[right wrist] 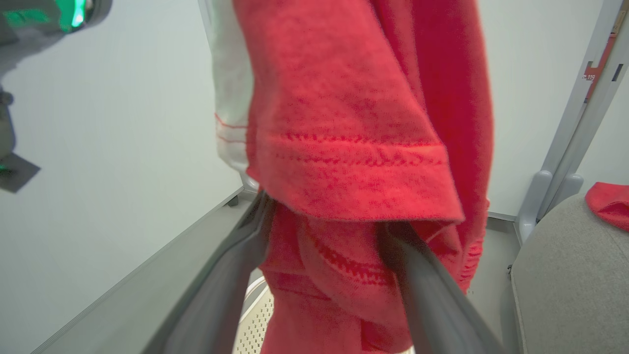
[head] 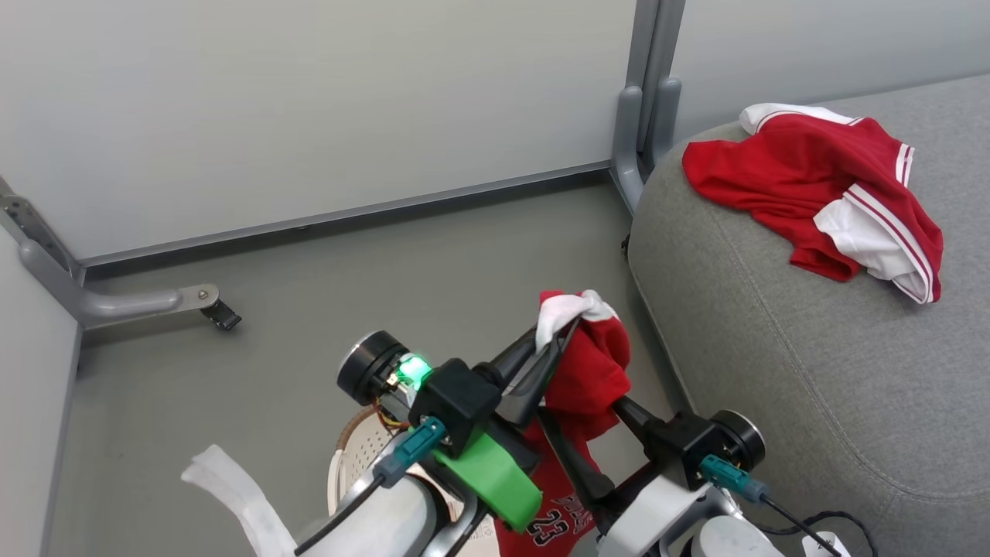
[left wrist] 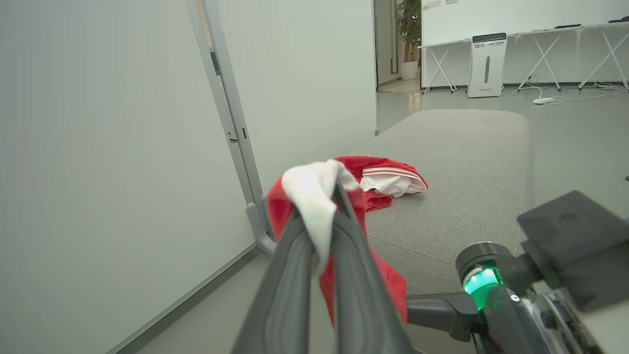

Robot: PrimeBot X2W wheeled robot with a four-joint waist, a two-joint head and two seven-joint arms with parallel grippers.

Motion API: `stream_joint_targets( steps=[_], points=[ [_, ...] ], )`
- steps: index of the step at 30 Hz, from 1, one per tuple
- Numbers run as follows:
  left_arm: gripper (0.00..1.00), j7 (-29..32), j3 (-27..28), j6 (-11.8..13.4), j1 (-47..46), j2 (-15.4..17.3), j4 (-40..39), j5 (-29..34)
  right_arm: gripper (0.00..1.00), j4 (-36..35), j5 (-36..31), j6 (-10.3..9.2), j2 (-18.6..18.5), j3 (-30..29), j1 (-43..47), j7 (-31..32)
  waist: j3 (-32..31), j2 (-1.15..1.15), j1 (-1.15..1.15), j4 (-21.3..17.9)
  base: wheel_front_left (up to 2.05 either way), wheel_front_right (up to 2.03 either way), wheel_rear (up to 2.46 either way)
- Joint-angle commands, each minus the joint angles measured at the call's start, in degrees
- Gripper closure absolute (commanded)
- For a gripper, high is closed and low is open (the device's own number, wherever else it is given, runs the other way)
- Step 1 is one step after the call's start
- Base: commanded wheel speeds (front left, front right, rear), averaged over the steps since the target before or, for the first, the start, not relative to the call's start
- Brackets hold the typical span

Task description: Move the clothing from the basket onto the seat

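Left gripper (head: 555,336) is clamped on the white trim of the jersey (head: 592,371), centre frame, near the basket (head: 360,449). Right gripper (right wrist: 324,221) is spread wide around the hanging cloth. The thin pinch may slip and drop the jersey short of the couch (head: 773,371). Second garment (head: 812,186) lies there, upper right.

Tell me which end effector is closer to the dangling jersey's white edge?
Left. The left end effector pinches the white edge itself; the right end effector is lower down, open, fingers straddling the red jersey.
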Motion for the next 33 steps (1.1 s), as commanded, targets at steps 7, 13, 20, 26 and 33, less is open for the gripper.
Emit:
stream_joint_targets(
  steps=[7,13,20,26,33],
  points=[
    [1.00,1.35,-1.47,-0.87,-1.20,-1.12,-1.95,-1.02,1.00,1.17,-1.15,-0.07,0.16,-1.03,-1.14,-0.03,0.51,0.00,0.00,0.08,0.00,0.00,0.00],
    [1.00,1.58,-1.34,-0.56,-0.78,0.24,-0.57,-1.06,1.00,0.63,-0.82,-0.07,0.11,-0.88,-0.39,-0.03,0.91,0.00,0.00,-0.43,0.00,0.00,0.00],
    [1.00,0.85,-0.51,-0.10,0.95,1.40,0.98,-2.27,1.00,-0.23,-0.78,-0.07,-0.07,-3.11,0.95,-0.03,1.76,0.00,0.00,-0.96,0.00,0.00,0.00],
    [0.00,0.93,-0.76,-0.27,1.37,1.64,1.84,-2.95,1.00,-0.82,-0.77,-0.07,-0.61,-4.22,1.67,-0.03,2.43,0.00,0.00,-0.96,0.00,0.00,0.00],
    [0.00,0.47,-1.06,0.02,1.40,1.48,2.44,-3.16,1.00,-1.67,-0.93,-0.07,-0.92,-6.64,2.00,-0.03,2.75,0.00,0.00,-0.81,0.00,0.00,0.00]
  ],
)
